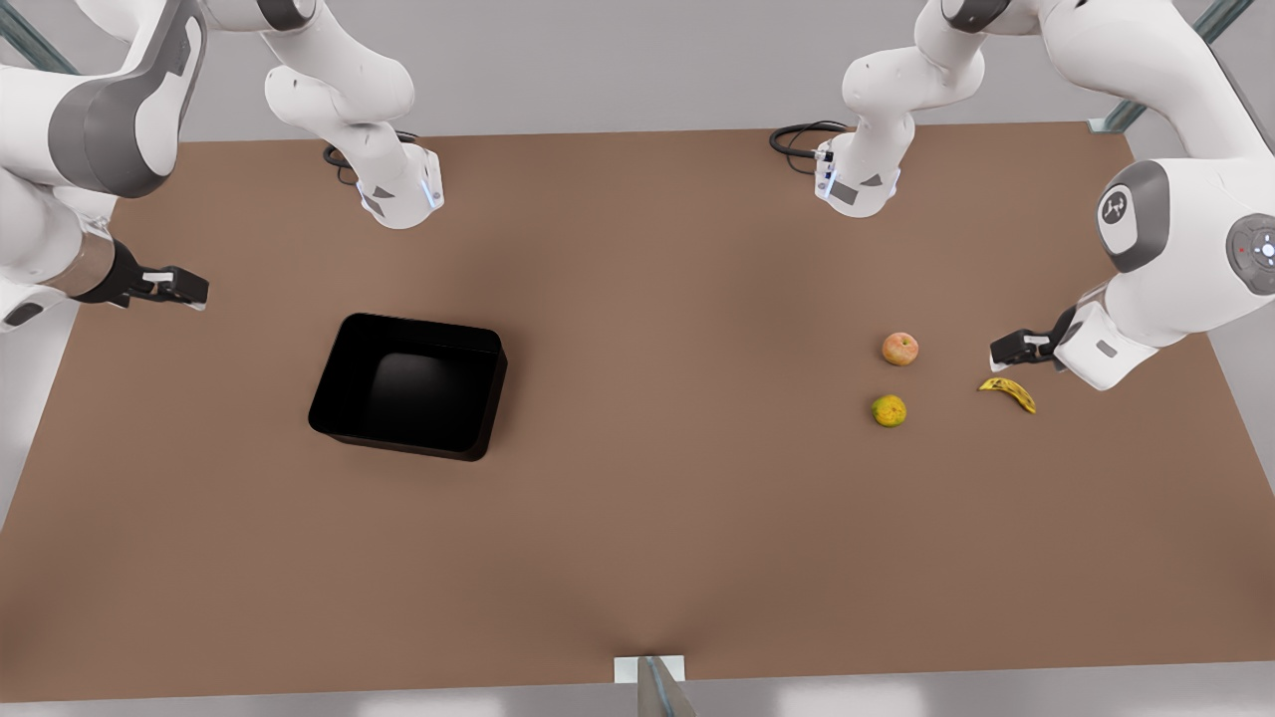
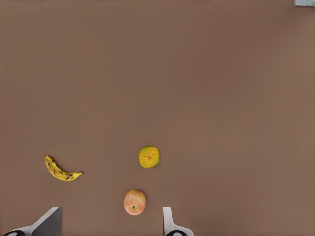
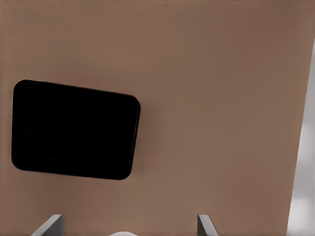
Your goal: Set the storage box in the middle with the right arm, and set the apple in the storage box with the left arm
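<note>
The black storage box stands empty on the brown table toward the front view's left; its dark rim also appears in the right wrist view. My right gripper hovers open near the table's left edge, well apart from the box. The reddish-orange apple lies on the table at the front view's right. My left gripper hangs open beside it, above the table, holding nothing.
A yellow-green round fruit lies just in front of the apple. A spotted banana lies under the left gripper. Both arm bases with cables stand at the table's back edge. The brown table spreads wide between box and fruits.
</note>
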